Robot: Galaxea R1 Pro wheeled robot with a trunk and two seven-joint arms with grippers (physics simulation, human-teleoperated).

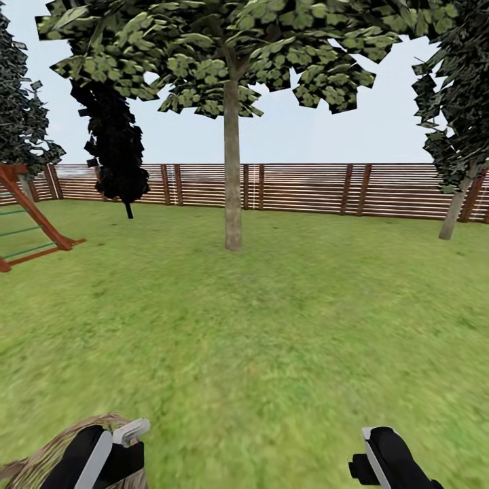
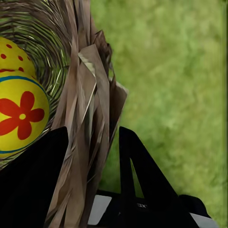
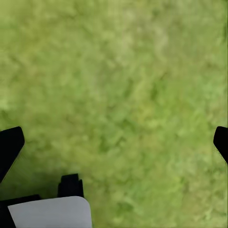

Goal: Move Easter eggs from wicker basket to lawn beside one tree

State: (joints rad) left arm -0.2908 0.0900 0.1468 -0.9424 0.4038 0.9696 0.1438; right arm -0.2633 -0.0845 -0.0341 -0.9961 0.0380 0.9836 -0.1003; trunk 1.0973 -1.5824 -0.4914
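eggs (image 2: 21,111) sit in the wicker basket (image 2: 90,118), its rim clamped by left fingers (image 2: 137,171); right fingers (image 3: 9,147) apart; tree (image 1: 232,170) well ahead.

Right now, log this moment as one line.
left claw: shut on wicker basket rim | right claw: open over lawn | Easter eggs: in basket

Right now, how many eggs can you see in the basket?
2, both inside the wicker basket: a flower-patterned egg and a dotted egg touching it. A third may be hidden.
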